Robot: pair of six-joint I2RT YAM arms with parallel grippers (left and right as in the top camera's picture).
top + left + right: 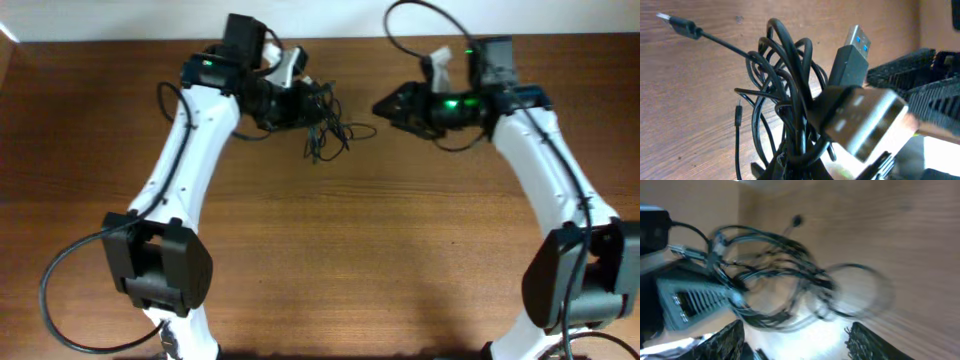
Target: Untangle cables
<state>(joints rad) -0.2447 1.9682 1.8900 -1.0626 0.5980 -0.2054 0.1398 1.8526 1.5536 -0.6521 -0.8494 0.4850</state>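
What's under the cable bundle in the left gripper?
Only bare wooden table shows beneath the cables held by the left gripper. The wood directly below the knot is covered; whether the lowest loops touch it is unclear.

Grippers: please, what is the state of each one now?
Left gripper: closed, holding the cables.
Right gripper: open, holding nothing.

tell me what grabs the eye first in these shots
A tangled bunch of thin black cables sits in the shut left hand, top middle of the overhead view. In the left wrist view two USB plugs loom right at the lens, one silvery and blurred. The right hand faces the tangle, open.
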